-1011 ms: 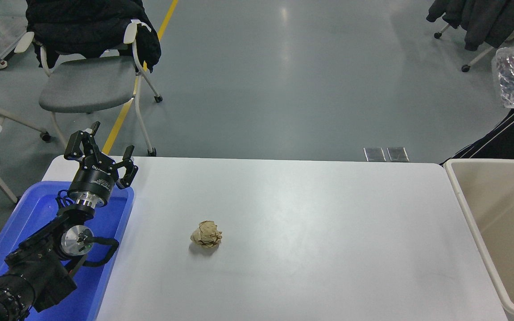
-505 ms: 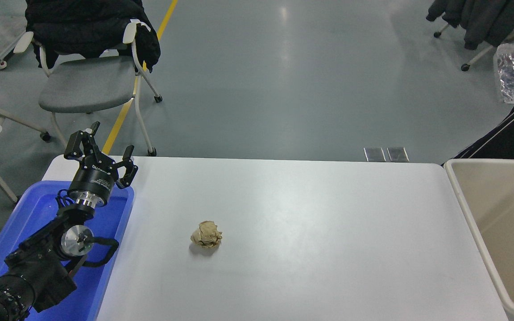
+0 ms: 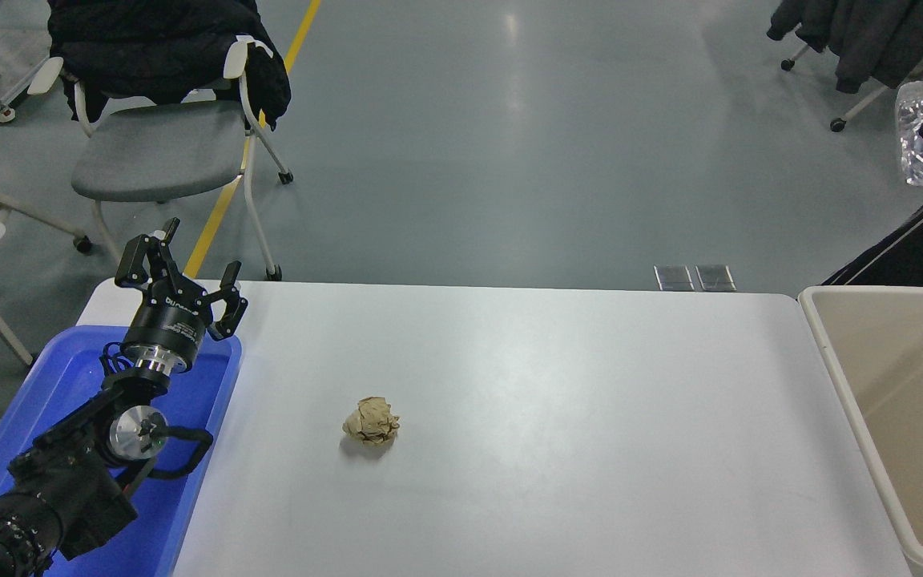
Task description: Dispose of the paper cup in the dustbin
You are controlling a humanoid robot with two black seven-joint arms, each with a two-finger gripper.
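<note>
Beige plastic marks the dustbin (image 3: 834,361), which stands against the right end of the white table (image 3: 558,385), cut off by the picture's edge. The part of its inside that shows is bare. No paper cup is visible anywhere: not on the table, not in the visible part of the dustbin, not in either hand. It may lie in the hidden part of the dustbin or be out of view altogether; I cannot tell which.

On the table lies only a crumpled brown paper ball (image 3: 371,421), left of the middle and well apart from the dustbin. It is not the thing to be thrown away.

The left hand (image 3: 181,264) is parked at the lower left over a blue tray (image 3: 69,377), its fingers spread and holding nothing.

At the upper right edge a black shape sits in front of a crinkled piece of clear plastic (image 3: 918,160). It may be the right hand, but I cannot tell that, nor whether it is spread or pressed together.

Judging by this, the drop is most likely done. The next move calls for bringing the right hand back to rest, not reaching for the brown ball.
</note>
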